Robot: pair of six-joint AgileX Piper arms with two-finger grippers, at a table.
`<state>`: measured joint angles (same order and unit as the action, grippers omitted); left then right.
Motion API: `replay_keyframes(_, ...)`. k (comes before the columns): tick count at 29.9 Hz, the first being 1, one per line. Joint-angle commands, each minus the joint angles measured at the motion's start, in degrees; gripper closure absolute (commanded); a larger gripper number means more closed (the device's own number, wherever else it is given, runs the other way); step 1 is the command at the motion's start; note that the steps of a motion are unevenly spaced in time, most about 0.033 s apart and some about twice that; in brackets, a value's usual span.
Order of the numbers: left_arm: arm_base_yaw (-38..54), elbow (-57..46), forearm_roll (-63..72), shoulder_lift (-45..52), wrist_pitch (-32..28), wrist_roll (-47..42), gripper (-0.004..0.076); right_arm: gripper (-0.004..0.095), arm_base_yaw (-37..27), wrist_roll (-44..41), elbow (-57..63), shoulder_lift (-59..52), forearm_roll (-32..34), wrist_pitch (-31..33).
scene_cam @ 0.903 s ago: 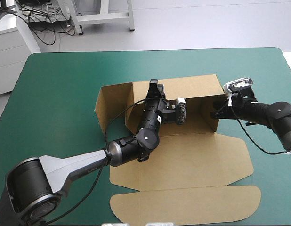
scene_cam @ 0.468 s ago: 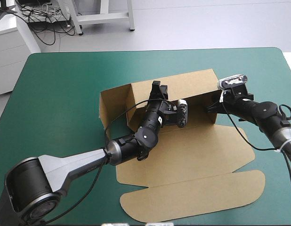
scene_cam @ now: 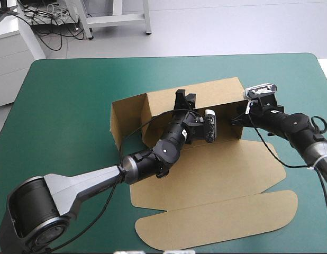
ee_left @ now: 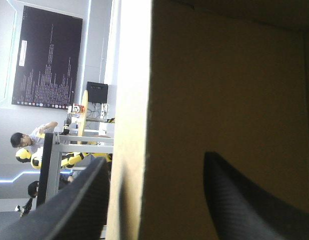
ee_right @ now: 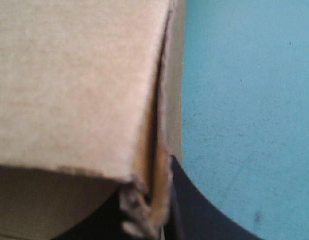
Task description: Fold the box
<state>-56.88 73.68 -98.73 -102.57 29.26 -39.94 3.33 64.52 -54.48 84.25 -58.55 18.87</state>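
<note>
- While lying at the middle of the teal-green cover (scene_cam: 68, 106), the box (scene_cam: 216, 180) is standing with far walls raised, lid flat.
- With jaws apart, the left gripper (ee_left: 154, 160) is straddling a raised wall.
- With jaws together, the right gripper (ee_right: 149, 200) is clamping a wall's edge.

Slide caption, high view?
Left gripper open astride the raised back wall of the box; right gripper shut on its end corner; lid flat.

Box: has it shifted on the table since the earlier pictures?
Yes. The box has turned slightly: its near right end has swung toward the table's far edge.
</note>
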Motion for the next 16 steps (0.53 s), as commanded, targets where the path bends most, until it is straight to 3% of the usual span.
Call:
replay_keyframes(1, -0.4, 2.0, -4.6, 2.7, 1.6, -1.6, 0.0239, 0.0906, 0.3, -2.3, -1.8, -1.7, -1.4, -0.5)
replay_keyframes(6, -1.8, 2.9, -4.6, 2.7, 3.3, -4.3, 0.0237, 0.0906, 0.3, -4.4, -2.7, -1.7, -0.4, -2.0)
replay_keyframes(13, -9.0, 9.7, -4.6, 2.7, 16.7, -6.4, 0.0237, 0.0906, 0.2, -16.2, -5.8, -1.7, 13.3, -2.4)
replay_keyframes(16, -11.6, 13.4, -4.6, 2.8, 18.6, -6.4, 0.0237, 0.0906, 0.2, -20.6, -7.1, -1.7, 18.5, -2.3)
